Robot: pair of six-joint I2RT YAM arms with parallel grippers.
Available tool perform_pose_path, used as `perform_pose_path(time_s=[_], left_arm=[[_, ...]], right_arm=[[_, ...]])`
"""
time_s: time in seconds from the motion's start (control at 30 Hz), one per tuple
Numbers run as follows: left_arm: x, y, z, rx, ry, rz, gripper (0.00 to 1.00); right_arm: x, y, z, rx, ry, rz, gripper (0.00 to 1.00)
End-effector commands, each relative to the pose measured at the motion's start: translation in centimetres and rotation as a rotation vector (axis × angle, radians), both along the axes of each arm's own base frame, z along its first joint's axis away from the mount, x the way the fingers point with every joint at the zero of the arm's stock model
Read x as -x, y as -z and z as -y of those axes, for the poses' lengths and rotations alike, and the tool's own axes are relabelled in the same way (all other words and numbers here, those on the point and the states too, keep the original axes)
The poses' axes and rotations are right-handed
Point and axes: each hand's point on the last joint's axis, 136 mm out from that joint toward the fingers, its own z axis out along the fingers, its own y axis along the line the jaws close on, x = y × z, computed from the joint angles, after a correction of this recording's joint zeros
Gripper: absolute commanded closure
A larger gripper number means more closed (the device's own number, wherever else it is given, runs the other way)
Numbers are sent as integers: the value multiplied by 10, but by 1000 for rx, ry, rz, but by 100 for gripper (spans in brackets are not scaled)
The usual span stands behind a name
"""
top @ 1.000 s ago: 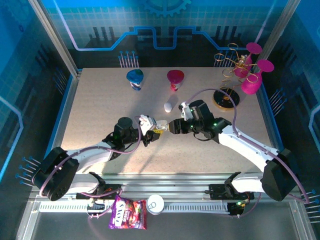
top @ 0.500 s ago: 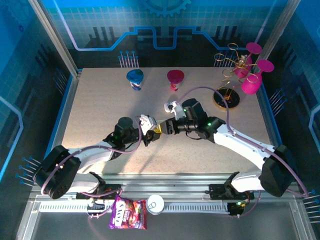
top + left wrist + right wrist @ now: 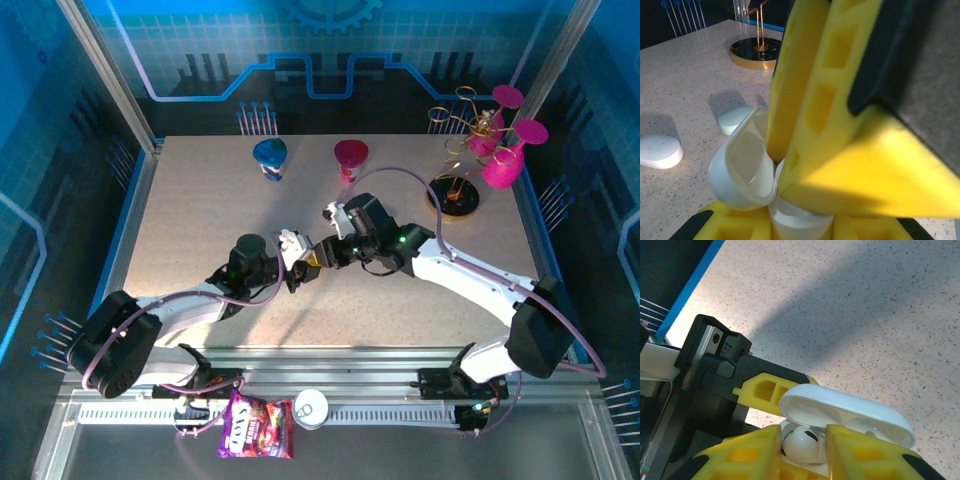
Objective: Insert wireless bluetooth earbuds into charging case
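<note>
From above, the left gripper (image 3: 303,265) and the right gripper (image 3: 328,252) meet tip to tip. Left wrist: the left's yellow fingers clamp the white pebble-shaped plastic charging case (image 3: 742,170), its lid open. Right wrist: the right's fingers pinch a tiny white plastic earbud (image 3: 800,439) at the case's open mouth.

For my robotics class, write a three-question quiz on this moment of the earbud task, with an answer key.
1. True or false: the left gripper holds the charging case.
2. The case's lid is: A) shut, B) open, C) detached.
3. Fill in: the earbud lies between the right gripper's ___ fingers (colour).
Key: 1 true; 2 B; 3 yellow.
</note>
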Motion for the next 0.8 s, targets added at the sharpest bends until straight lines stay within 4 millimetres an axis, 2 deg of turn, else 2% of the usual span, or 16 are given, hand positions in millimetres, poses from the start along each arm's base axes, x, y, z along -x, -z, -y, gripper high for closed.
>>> perform_pose_path(time_s=[0.0, 0.17, 0.37, 0.77], left_arm=[[-4, -30, 2, 60, -7, 74, 100], [-3, -25, 1, 52, -10, 67, 100], [-2, -21, 2, 45, -2, 59, 100], [0, -20, 3, 41, 12, 51, 100]], right_arm=[[16, 16, 2, 76, -33, -59, 75], [12, -5, 1, 14, -20, -24, 80], [4, -35, 10, -54, 9, 45, 81], [-2, -46, 29, -63, 54, 88, 80]])
